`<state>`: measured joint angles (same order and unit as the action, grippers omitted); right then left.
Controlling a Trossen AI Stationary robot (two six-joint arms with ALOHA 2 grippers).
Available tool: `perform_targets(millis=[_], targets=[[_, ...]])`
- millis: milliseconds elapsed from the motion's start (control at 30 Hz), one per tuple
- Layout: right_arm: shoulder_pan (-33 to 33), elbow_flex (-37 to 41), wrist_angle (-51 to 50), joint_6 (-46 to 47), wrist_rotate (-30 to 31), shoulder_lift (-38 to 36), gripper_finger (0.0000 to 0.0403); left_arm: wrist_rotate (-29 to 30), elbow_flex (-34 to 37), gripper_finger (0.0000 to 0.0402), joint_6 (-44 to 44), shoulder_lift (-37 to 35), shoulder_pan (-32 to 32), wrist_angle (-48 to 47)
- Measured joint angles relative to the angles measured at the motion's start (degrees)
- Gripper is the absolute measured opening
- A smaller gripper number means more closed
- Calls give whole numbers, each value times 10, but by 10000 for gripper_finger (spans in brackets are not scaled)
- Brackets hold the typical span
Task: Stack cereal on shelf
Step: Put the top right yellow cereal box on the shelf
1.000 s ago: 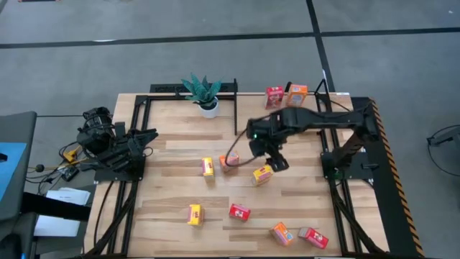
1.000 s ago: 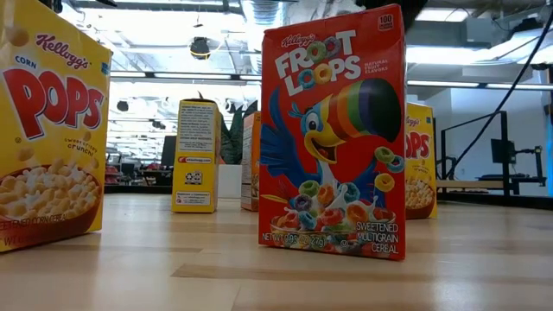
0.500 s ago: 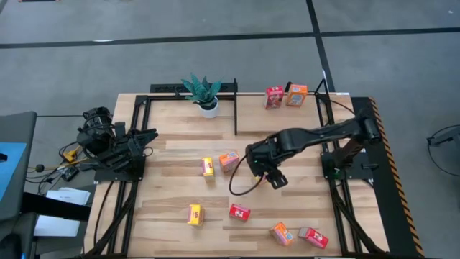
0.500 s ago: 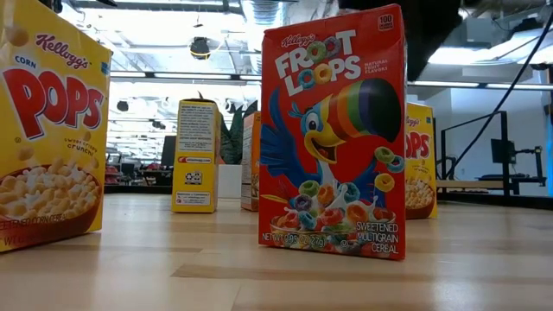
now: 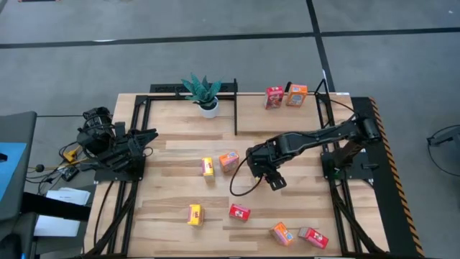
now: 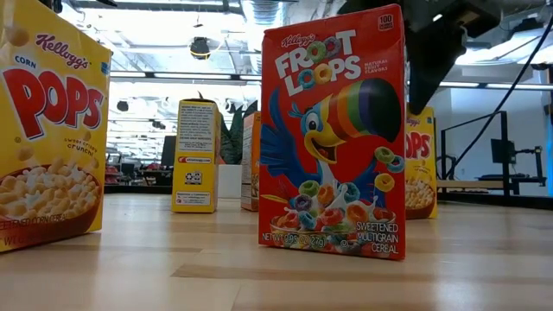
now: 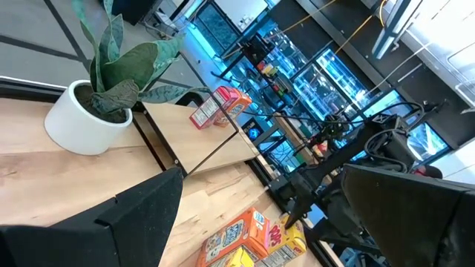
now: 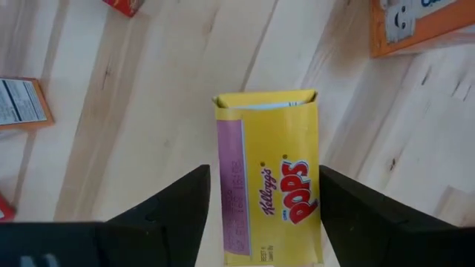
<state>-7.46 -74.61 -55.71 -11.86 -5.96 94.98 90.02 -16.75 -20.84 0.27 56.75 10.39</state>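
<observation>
Cereal boxes are mostly scattered across the table (image 5: 180, 155): two stand on the shelf (image 5: 255, 115) at the far edge, a red one (image 5: 274, 97) and an orange one (image 5: 297, 95), while the rest wait on the open wood. Over the last second the right gripper (image 8: 260, 204) has swung away from the spot beside the orange box (image 5: 228, 160) and come down directly over the yellow Pops box (image 8: 269, 178) near the table's middle, hiding it from the overhead camera. Its fingers (image 8: 174, 204) now stand apart on either side of that box, not yet pressing its faces. That reads as the approach being finished and the pinch about to follow, so this box looks like the next one bound for the shelf. The left gripper (image 7: 256, 215) rests open at the table's left edge, beyond the potted plant (image 5: 203, 91), taking no part
</observation>
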Motion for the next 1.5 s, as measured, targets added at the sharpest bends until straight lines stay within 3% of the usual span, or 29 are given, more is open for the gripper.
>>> perform_targets(millis=[433,733,1067,1267,1500], targets=[[6,0,-3,-5,0,-2,159,0,0,359,0,0,0,-4],[43,-52,-60,-43,-1,-2,146,0,0,359,0,0,0,-4],[200,-188,-139,-133,15,-2,155,0,0,359,2,0,0,-4],[299,-225,-96,-202,75,-2,145,0,0,359,1,0,0,-4],[366,-225,0,-243,72,-1,142,0,0,359,-8,0,0,-4]])
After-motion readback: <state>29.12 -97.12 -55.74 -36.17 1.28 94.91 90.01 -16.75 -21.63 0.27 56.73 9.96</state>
